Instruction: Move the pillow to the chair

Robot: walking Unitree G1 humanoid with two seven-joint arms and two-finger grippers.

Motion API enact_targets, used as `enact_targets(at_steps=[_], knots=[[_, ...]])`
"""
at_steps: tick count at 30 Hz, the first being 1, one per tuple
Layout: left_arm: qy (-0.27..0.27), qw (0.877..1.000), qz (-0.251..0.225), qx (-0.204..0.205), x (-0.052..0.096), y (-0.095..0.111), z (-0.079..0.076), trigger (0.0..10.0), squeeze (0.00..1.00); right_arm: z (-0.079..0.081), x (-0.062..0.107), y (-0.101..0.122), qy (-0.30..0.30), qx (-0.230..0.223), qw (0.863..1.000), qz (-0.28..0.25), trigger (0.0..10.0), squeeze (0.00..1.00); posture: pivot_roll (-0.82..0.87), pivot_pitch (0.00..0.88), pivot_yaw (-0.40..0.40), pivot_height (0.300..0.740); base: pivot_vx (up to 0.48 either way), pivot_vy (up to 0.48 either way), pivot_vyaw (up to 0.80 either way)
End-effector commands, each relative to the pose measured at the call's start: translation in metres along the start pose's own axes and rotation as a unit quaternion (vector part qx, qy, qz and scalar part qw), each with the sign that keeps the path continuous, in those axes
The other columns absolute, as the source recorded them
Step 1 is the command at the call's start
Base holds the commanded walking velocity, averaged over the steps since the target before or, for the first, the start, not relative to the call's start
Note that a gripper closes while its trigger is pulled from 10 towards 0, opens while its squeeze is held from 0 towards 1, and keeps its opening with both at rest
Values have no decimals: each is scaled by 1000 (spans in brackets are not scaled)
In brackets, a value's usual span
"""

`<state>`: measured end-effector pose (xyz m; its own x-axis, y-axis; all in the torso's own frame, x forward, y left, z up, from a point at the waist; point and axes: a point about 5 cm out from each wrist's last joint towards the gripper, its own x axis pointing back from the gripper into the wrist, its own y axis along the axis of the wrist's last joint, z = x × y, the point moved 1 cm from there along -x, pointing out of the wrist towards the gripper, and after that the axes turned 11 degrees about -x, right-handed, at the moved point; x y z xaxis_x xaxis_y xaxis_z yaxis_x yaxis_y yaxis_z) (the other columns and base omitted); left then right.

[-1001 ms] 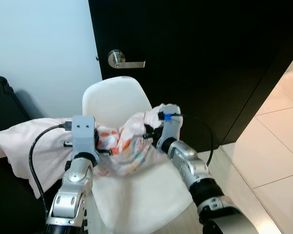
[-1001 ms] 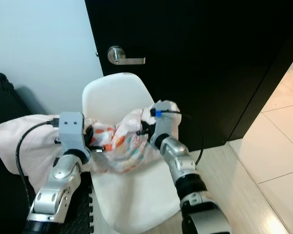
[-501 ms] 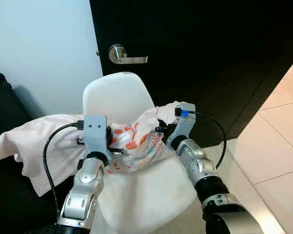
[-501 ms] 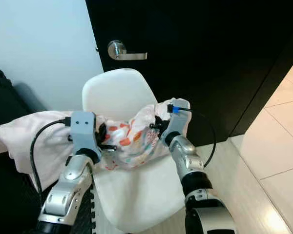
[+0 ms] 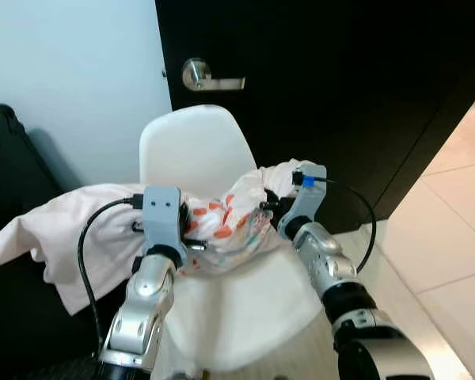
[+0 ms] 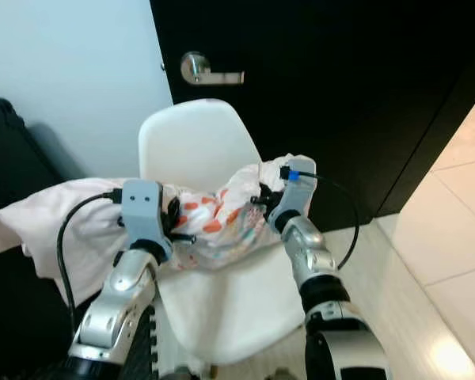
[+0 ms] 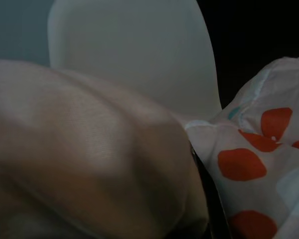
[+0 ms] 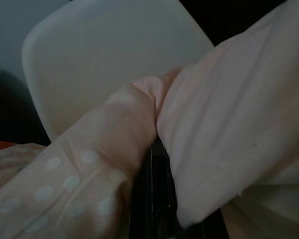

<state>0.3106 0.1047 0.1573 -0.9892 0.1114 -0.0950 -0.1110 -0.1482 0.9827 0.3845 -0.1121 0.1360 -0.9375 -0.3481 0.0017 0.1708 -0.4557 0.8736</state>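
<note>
From my head, the pillow [image 5: 226, 229] hangs between my left gripper [image 5: 191, 237] and right gripper [image 5: 269, 212], long axis across, just above the chair [image 5: 245, 305] seat. Each wrist shows fabric bunched over my fingers, clamped on the pillow's middle and right end, equally near.

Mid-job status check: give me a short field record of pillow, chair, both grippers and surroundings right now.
pillow: white with orange spots, bunched, held up between both grippers above the seat
chair: white shell chair, directly ahead, in front of a black door
left gripper: shut on pillow's middle
right gripper: shut on pillow's right edge
pillow's pink part: draped to the robot's left, over something dark
placement: pillow not yet released on the seat
</note>
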Motion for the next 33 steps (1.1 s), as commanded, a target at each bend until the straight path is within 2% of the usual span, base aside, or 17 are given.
enact_targets(at_steps=[1,4,7,8,9,10,11,12,15,16,18,20,25,33], knots=[[-16,999,-38,-10,-2,13,-5,10000,0,7,-1,-7,17,-7,1000,5,10000,0,17,119,30,610,0,0,0],[-8,998,-53,-27,-8,19,2,10000,0,9,-2,-8,21,4,1000,13,10000,0,16,117,29,610,0,0,0],[-5,998,-53,-27,-9,20,5,10000,0,8,-2,-10,18,14,999,22,10000,0,16,120,31,610,0,0,0],[-3,998,-52,-28,-10,19,6,10000,0,6,-2,-12,9,31,999,33,10000,0,14,120,31,610,0,0,0],[-2,998,-49,-29,-10,17,8,10000,0,-1,-1,-16,-20,59,997,55,10000,0,13,119,31,610,0,0,0],[-2,998,-49,-29,-10,17,8,10000,0,-1,-1,-16,-20,59,997,55,10000,0,13,119,31,610,0,0,0],[-3,999,-44,-26,-9,14,7,10000,0,-10,1,-19,-54,77,993,69,10000,0,11,120,34,610,0,0,0],[-3,999,-44,-26,-9,14,7,10000,0,-10,1,-19,-54,77,993,69,10000,0,11,120,34,610,0,0,0],[-8,999,-35,-15,-7,10,5,10000,0,-23,6,-21,-98,88,988,81,10000,0,12,120,33,610,0,0,0],[-11,999,-30,-9,-6,7,2,10000,0,-33,10,-24,-128,105,981,98,10000,0,7,118,35,610,0,0,0],[-12,999,-29,-9,-6,7,1,10000,0,-35,11,-24,-133,109,980,101,10000,0,7,118,35,610,0,0,0],[-18,1000,-26,-2,-6,4,-3,10000,0,-42,15,-31,-162,122,970,133,10000,0,4,114,34,600,0,0,0],[-29,999,-9,15,-6,-4,-7,10000,0,-42,16,-37,-167,124,967,147,10000,0,0,110,35,570,0,0,0],[-39,999,2,15,-4,-11,-11,10000,0,-38,16,-45,-166,126,965,160,10000,0,-2,112,37,535,0,0,0]])
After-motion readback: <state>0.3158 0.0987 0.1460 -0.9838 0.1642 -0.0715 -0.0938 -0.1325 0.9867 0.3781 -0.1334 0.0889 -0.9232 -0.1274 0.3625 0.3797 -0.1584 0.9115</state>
